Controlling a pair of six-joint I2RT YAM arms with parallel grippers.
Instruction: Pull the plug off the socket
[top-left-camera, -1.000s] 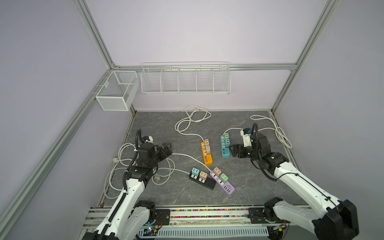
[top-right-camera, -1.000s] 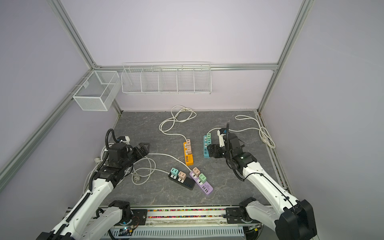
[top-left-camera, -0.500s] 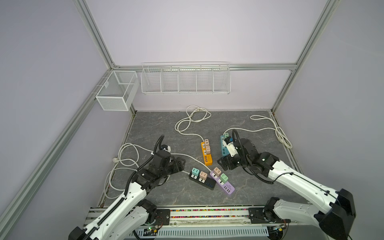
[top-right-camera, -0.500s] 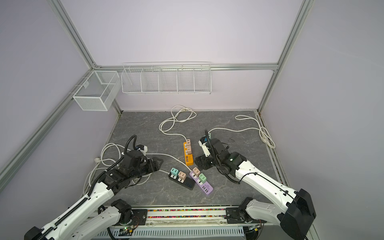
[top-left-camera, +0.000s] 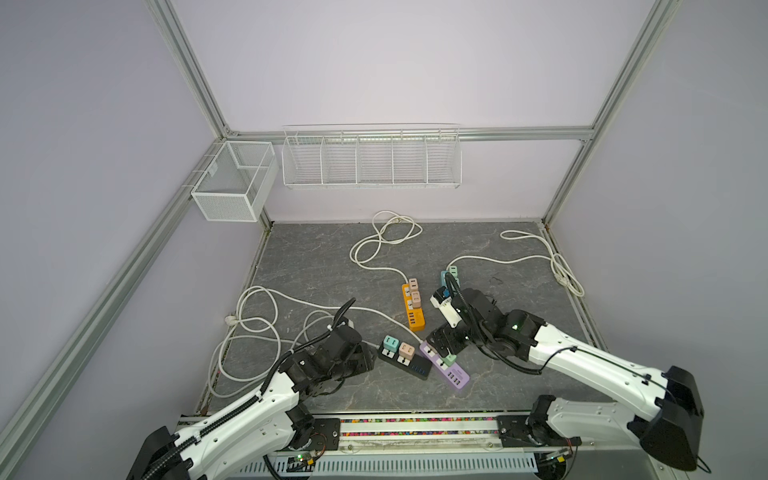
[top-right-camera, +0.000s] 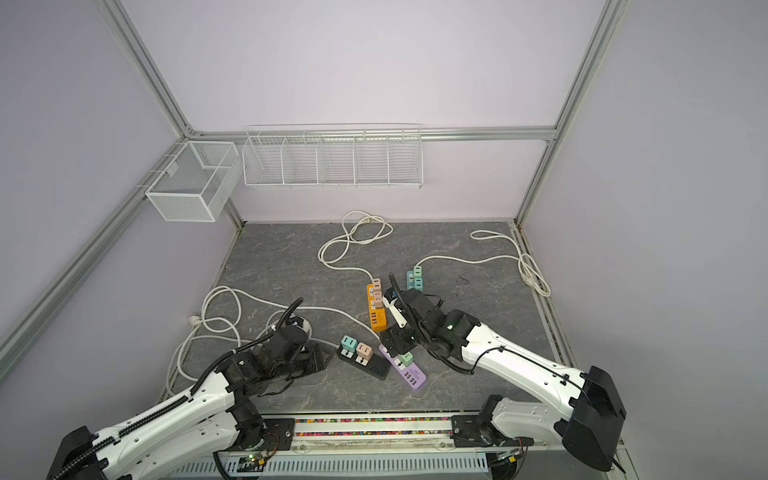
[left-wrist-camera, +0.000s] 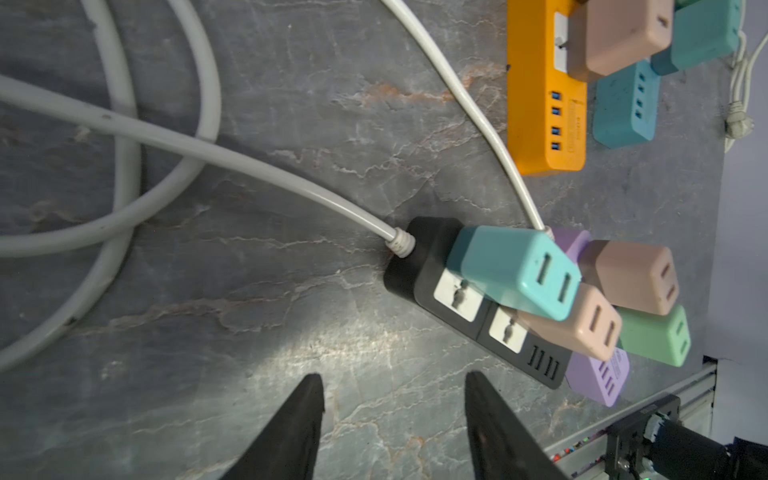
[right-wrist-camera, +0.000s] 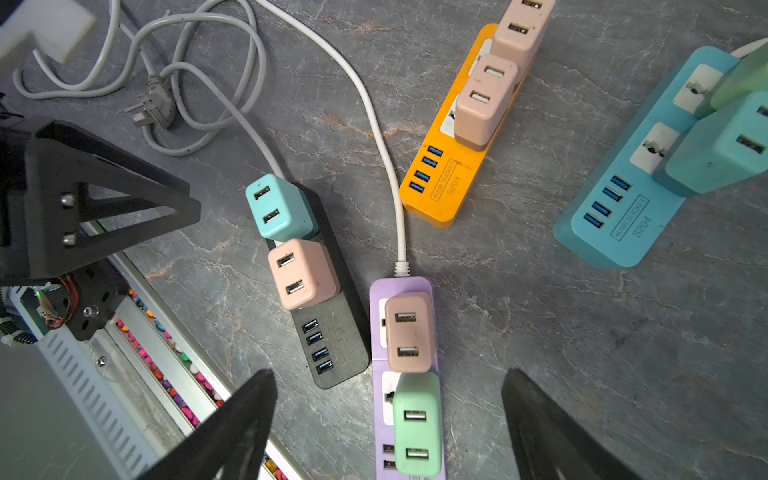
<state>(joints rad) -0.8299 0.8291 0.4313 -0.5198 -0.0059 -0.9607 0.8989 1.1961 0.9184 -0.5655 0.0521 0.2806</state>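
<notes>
**Desk lead:** What do the top views give you?

**Me:** In both top views my left end effector (top-left-camera: 368, 358) sits low over the desk (top-left-camera: 316, 266). It is just beside the cord end of the black strip (top-left-camera: 405, 363) and not touching it. My right end effector (top-left-camera: 444, 345) hangs over the purple strip (top-left-camera: 448, 369), right above the green plug (top-left-camera: 449, 358). I'd call the right arm the nearer one to a plug.

**Desk lead:** Left wrist?

**Me:** The fingers (left-wrist-camera: 305, 419) stand partway apart with only bare desk between them, so nothing is held. The black strip lies ahead and off to one side, its long axis slanting across my line. The teal plug (left-wrist-camera: 511, 272) is seated at its cord end.

**Desk lead:** Right wrist?

**Me:** These fingers (right-wrist-camera: 245, 419) are spread wide and empty. The purple strip runs lengthwise straight down the gap. The green plug is seated in it between the fingers, with the beige plug (right-wrist-camera: 409, 330) just beyond. I judge a straight descent would close across the plug's sides.

**Desk lead:** What has changed over the last second?

**Me:** Both arms have come in. The left came from the coiled cords (top-left-camera: 249, 328), and the right from the blue strip (right-wrist-camera: 615, 216) at the back.
</notes>
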